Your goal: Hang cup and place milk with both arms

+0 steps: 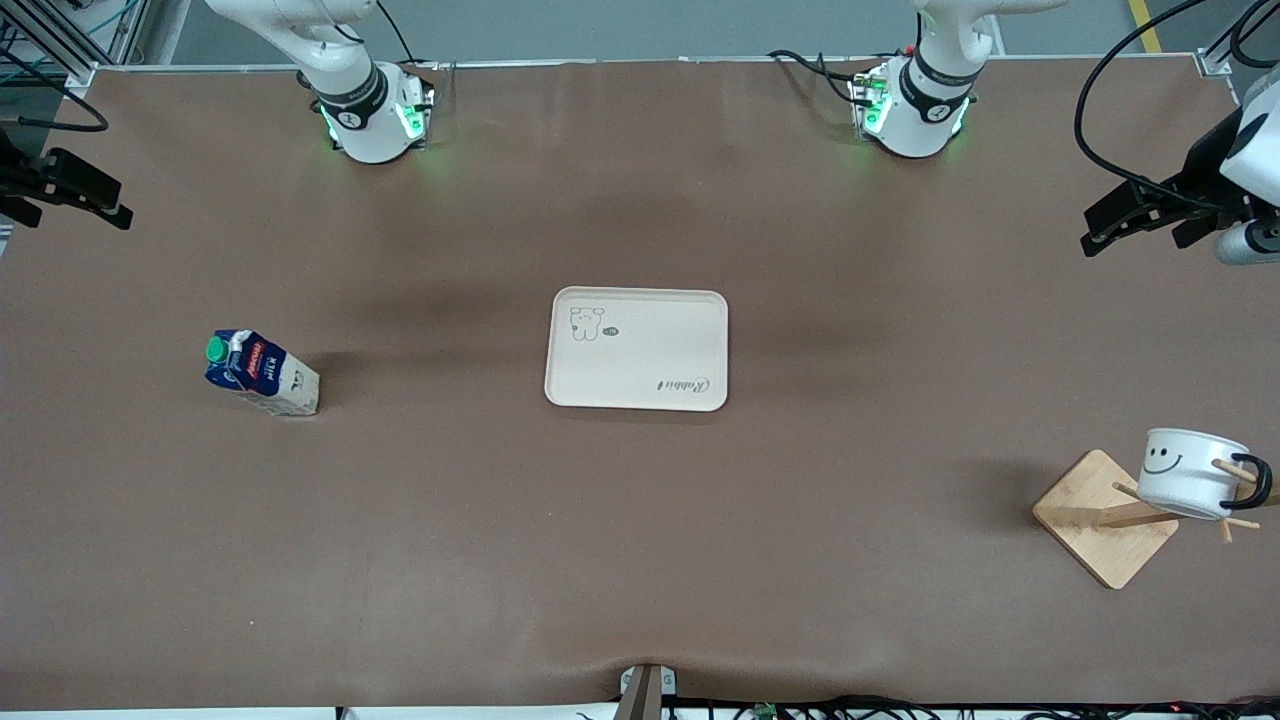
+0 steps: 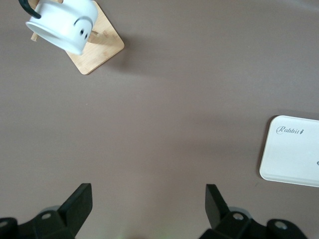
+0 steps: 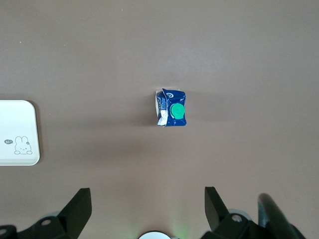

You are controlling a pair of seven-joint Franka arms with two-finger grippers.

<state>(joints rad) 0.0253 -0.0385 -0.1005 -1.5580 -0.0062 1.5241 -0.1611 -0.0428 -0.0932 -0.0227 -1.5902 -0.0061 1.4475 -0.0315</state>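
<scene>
Nearest the front camera, toward the left arm's end of the table, a small wooden mug rack with a square bamboo base and slanting pegs [image 1: 1105, 518] is standing, and the small white cup with a black loop handle and a black smiley face [image 1: 1192, 473] is hanging on it, its handle hooked over one peg and its mouth tipped sideways; the rack's post is mostly hiding under the cup, and in the left wrist view the cup [image 2: 64, 26] is cut off at the picture's edge. Farther from the camera, in the middle of the brown table [image 1: 640, 560], a cream rectangular tray with a little rabbit drawing and the word Rabbit [image 1: 637, 348] is lying flat with nothing on it. Level with the tray, toward the right arm's end and well apart from it, the small milk carton with a dark blue top, green round cap and white lower part [image 1: 262, 373] is standing upright on the bare table; its label print is too small to read. Farthest off, both arms are waiting: the left gripper [image 1: 1135, 215] is hanging over its end of the table, fingers [image 2: 77, 203] spread apart and grasping nothing, and the right gripper [image 1: 85, 195] is hanging over its own end, partly cut off by the picture's edge, fingers [image 3: 215, 206] likewise released.
</scene>
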